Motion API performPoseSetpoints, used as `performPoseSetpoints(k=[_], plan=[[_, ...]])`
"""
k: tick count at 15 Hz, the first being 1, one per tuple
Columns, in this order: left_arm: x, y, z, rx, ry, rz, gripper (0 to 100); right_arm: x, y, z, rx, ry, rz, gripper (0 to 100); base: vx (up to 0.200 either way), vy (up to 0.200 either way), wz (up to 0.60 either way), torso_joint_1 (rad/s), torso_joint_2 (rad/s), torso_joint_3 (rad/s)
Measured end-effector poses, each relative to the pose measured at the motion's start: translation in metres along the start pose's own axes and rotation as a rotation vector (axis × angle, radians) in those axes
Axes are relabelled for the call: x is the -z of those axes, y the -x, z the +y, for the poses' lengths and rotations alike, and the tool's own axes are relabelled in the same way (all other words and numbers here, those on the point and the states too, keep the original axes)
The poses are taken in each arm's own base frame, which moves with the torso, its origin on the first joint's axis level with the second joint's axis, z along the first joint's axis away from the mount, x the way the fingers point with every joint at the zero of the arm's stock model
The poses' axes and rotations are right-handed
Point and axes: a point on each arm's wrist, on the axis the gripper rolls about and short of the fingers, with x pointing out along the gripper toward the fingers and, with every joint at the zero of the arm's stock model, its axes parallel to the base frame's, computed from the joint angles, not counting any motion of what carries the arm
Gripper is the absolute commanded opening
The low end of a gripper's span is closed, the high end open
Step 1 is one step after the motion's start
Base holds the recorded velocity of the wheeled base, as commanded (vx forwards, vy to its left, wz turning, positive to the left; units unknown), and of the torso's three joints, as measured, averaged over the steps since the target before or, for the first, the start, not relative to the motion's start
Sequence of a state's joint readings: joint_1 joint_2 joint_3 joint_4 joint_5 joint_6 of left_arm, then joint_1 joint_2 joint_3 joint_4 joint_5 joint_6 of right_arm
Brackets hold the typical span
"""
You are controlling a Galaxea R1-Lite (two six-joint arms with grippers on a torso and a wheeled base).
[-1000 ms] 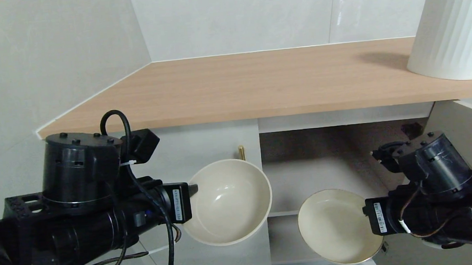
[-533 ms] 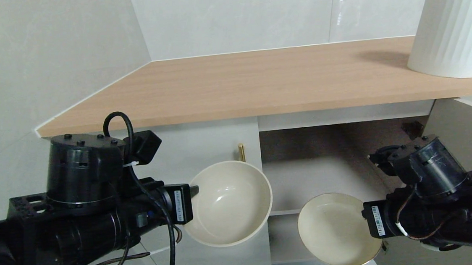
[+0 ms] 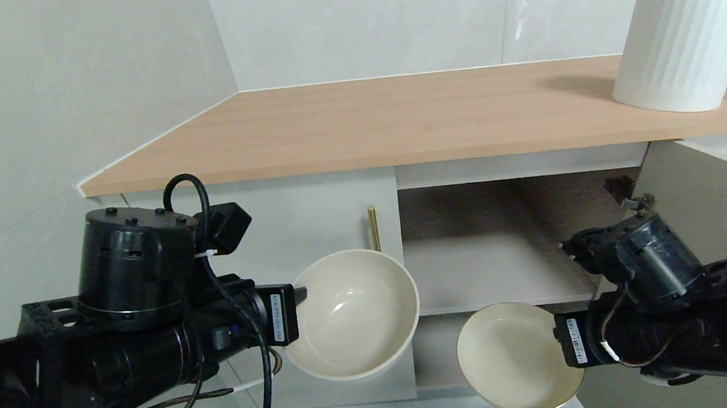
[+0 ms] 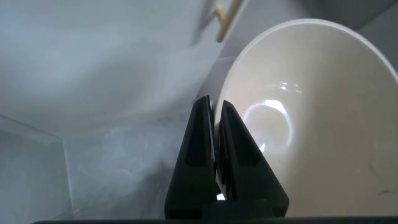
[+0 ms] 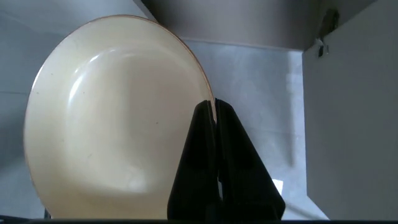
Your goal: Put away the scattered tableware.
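In the head view, the bowl (image 3: 352, 312) hides the lower end of the brass handle (image 3: 373, 226), and the plate (image 3: 518, 357) covers part of the cabinet's lower compartment. The ribbed white container (image 3: 681, 36) at upper right is cut off by the frame edge.

The left gripper (image 3: 301, 293) is clamped on the bowl's rim at lower centre, and the wrist view shows its fingers (image 4: 200, 134) pinched on that rim. The right gripper (image 5: 215, 121) is pinched shut on the plate's gold-edged rim at lower right.

Since the earlier frames the whole view has shifted, so more of the cabinet shelf (image 3: 492, 272) and handle shows. Both grips are unchanged.

A wooden countertop (image 3: 363, 123) runs across the middle, with pale tiled walls (image 3: 68, 78) behind. The cabinet (image 3: 312, 214) below it is open at its right half.
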State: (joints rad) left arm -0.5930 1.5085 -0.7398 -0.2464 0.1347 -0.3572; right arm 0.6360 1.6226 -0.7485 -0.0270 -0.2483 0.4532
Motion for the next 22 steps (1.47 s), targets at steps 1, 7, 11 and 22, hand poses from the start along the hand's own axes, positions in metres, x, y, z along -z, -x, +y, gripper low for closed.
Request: performPoseSetpoints(k=[1, 7, 11, 22], plan=[[0.000, 0.000, 0.000, 0.001, 0.000, -0.002, 0, -0.003, -0.009, -0.002, 0.007, -0.012, 0.007, 0, 0.000, 0.000, 0.00, 0.000, 0.00, 0.000], [-0.002, 0.001, 0.000, 0.001, 0.001, -0.008, 0, -0.051, -0.088, -0.009, 0.033, -0.101, -0.045, 0, 0.000, 0.000, 0.00, 0.000, 0.00, 0.000], [-0.003, 0.002, 0.000, 0.003, 0.002, -0.014, 0, -0.077, -0.135, -0.015, 0.060, -0.089, -0.071, 0, 0.000, 0.000, 0.00, 0.000, 0.00, 0.000], [-0.002, 0.002, -0.003, 0.013, -0.004, -0.011, 0, -0.077, -0.211, -0.041, 0.108, -0.148, -0.133, 0, 0.000, 0.000, 0.00, 0.000, 0.00, 0.000]])
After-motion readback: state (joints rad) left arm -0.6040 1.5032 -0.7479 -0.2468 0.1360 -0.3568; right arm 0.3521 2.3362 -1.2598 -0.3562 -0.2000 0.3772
